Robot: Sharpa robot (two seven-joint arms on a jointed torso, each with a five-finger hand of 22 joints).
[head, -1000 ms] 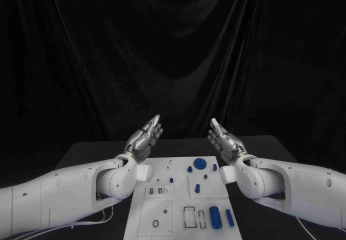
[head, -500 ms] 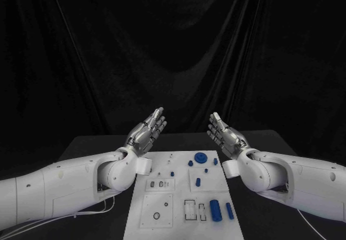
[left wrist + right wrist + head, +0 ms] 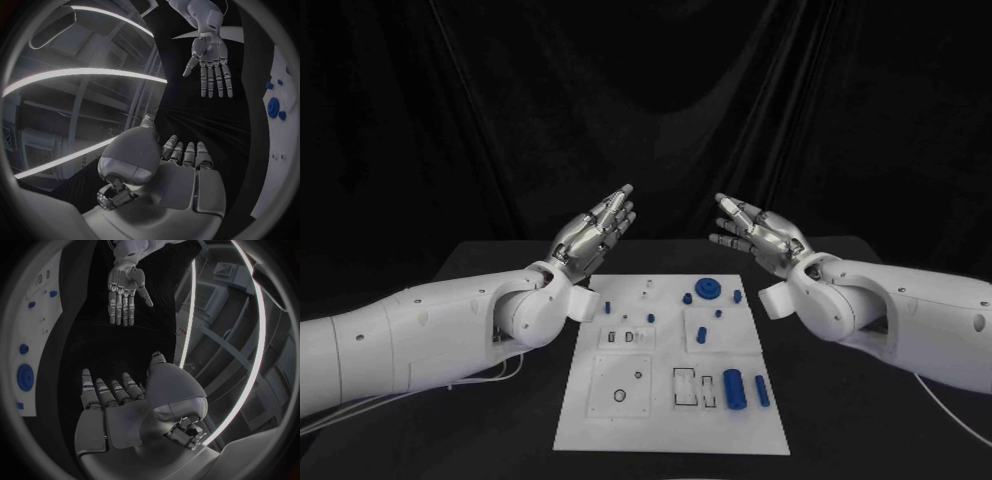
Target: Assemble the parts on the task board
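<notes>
My left robot hand (image 3: pixel 597 235) and right robot hand (image 3: pixel 759 237) hover empty, fingers apart, beyond the white rectangular task board (image 3: pixel 672 420), likely leaving its small blue parts (image 3: pixel 733 387) unobstructed.

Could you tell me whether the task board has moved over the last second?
No. The task board lies as before on the table; the whole head view shifted, so the camera moved.

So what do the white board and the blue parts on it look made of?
The flat white task board looks like matte plastic or painted sheet: even, no glare. The small blue parts, such as the round blue disc, look like moulded or printed plastic with uniform colour; I can't tell which.
</notes>
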